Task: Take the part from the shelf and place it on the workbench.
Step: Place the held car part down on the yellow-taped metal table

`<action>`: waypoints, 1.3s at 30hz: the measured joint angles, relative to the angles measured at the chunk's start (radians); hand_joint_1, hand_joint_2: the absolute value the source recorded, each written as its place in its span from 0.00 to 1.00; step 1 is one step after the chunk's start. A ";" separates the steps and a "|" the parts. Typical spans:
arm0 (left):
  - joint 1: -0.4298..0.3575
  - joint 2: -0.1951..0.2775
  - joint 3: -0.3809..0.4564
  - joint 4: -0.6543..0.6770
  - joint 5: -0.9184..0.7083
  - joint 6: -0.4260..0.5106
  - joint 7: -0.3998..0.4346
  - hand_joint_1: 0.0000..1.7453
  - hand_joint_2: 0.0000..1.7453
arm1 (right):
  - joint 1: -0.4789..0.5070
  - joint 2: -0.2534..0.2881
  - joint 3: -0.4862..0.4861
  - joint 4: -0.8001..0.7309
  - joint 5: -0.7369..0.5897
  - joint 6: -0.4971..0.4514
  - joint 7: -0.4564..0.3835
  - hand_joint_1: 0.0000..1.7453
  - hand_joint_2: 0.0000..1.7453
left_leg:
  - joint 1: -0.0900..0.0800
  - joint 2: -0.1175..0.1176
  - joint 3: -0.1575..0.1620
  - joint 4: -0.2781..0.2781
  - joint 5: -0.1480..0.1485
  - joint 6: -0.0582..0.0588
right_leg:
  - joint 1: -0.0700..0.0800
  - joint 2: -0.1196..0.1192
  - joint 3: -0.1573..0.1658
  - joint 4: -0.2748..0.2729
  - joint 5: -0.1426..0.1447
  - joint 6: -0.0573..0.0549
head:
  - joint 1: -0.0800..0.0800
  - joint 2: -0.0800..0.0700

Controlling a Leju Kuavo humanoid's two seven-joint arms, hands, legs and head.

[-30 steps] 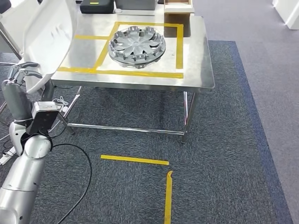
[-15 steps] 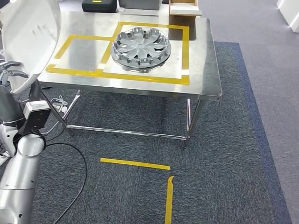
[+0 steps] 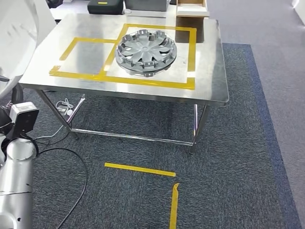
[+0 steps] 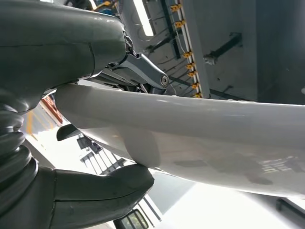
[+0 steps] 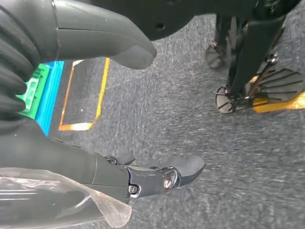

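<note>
A big white curved part (image 3: 16, 40) is up at the far left of the head view, beside the workbench's left end. In the left wrist view my left hand (image 4: 32, 95) grips this white part (image 4: 216, 138), thumb (image 4: 100, 188) under it and fingers (image 4: 72, 43) over its edge. The steel workbench (image 3: 212, 71) carries two yellow-taped squares; a grey hubcap (image 3: 146, 51) lies in the right one and the left square (image 3: 88, 57) is bare. My right hand (image 5: 46, 143) hangs open over the carpet, holding nothing.
A black case (image 3: 106, 5) and a wooden box (image 3: 190, 7) stand at the workbench's far edge. Cables and a plug (image 3: 65, 107) lie under its left end. Yellow floor tape (image 3: 140, 169) marks the dark carpet in front, and a chair base (image 5: 248, 62) stands near my right hand.
The whole picture has shifted only slightly, so the camera moved: the workbench now sits a little lower. The white part and my left arm lie further toward the left edge, still held.
</note>
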 joint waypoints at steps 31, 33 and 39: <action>0.003 -0.004 -0.019 0.002 -0.008 0.000 0.038 1.00 1.00 | 0.001 0.003 -0.010 0.000 -0.004 0.016 -0.010 0.00 1.00 | 0.013 -0.044 0.003 -0.016 0.019 -0.003 | -0.002 0.047 0.040 -0.018 -0.027 0.011 | -0.005 0.000; 0.003 -0.001 -0.023 0.002 -0.006 0.000 0.040 1.00 1.00 | 0.000 0.003 -0.010 0.000 -0.004 0.015 -0.012 0.00 1.00 | 0.008 -0.045 0.012 -0.039 0.011 0.010 | -0.001 0.044 0.041 -0.014 -0.025 0.025 | -0.005 0.000; 0.003 0.003 -0.033 0.002 -0.002 0.000 0.052 1.00 1.00 | -0.001 0.003 -0.010 0.000 -0.002 0.013 -0.018 0.00 1.00 | 0.007 -0.047 0.037 -0.045 0.000 0.043 | -0.004 0.042 -0.079 0.192 -0.103 0.041 | 0.004 0.000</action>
